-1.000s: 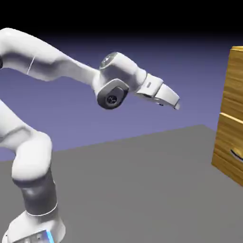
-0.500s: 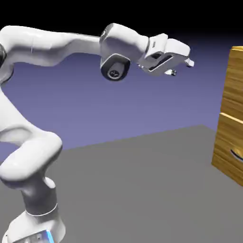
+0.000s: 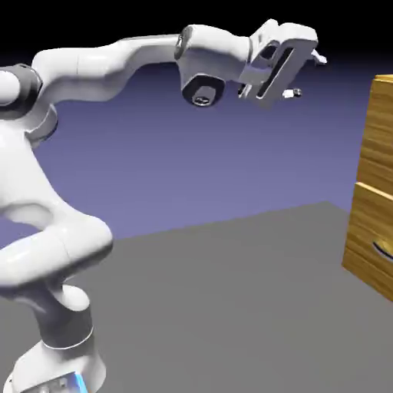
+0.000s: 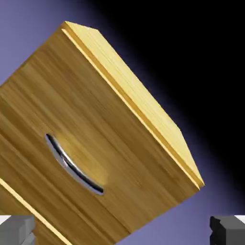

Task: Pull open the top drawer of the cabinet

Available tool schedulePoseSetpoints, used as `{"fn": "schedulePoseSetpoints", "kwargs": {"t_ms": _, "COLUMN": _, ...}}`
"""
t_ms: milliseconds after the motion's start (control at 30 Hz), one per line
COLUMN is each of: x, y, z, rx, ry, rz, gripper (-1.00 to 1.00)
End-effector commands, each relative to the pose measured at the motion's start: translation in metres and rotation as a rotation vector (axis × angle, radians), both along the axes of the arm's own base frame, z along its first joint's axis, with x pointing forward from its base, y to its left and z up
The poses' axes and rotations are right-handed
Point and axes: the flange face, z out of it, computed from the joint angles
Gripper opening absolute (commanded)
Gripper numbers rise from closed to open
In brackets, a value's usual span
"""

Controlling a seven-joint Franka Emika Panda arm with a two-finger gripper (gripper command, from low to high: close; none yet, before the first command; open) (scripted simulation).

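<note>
The cabinet of golden-brown striped wood stands at the exterior view's right edge, cut off by the frame. Its top drawer is the upper panel there. In the hand view the cabinet appears rolled, and the top drawer shows a thin curved metal handle on its flat front. My gripper hangs high in the air to the left of the cabinet, apart from it and pointing at it. It is open, with nothing between the grey fingertips.
A lower drawer with a dark curved handle sits under a pale seam. The grey table stretches between the robot's base and the cabinet. My arm arches high over the table.
The arm has lifted and stretched out, carrying the gripper up and to the right toward the cabinet's top. The hand has rolled over. The jaws stayed open.
</note>
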Motion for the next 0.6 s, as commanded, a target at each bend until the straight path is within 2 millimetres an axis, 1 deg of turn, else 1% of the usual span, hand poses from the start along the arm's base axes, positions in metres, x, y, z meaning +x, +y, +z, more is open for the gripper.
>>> {"fn": "schedulePoseSetpoints", "kwargs": {"t_ms": 0, "x": 0.006, "y": 0.002, "z": -0.001, "rx": -0.024, "ry": -0.003, "rz": 0.010, "gripper": 0.00}}
{"fn": "schedulePoseSetpoints", "kwargs": {"t_ms": 133, "x": 0.029, "y": 0.008, "z": -0.007, "rx": -0.116, "ry": -0.011, "rz": 0.051, "gripper": 0.00}}
{"fn": "schedulePoseSetpoints", "kwargs": {"t_ms": 267, "x": 0.056, "y": 0.012, "z": -0.019, "rx": -0.204, "ry": -0.018, "rz": 0.093, "gripper": 0.00}}
{"fn": "schedulePoseSetpoints", "kwargs": {"t_ms": 400, "x": 0.085, "y": 0.013, "z": -0.036, "rx": -0.285, "ry": -0.026, "rz": 0.135, "gripper": 0.00}}
{"fn": "schedulePoseSetpoints", "kwargs": {"t_ms": 567, "x": 0.121, "y": 0.009, "z": -0.063, "rx": -0.376, "ry": -0.039, "rz": 0.184, "gripper": 0.00}}
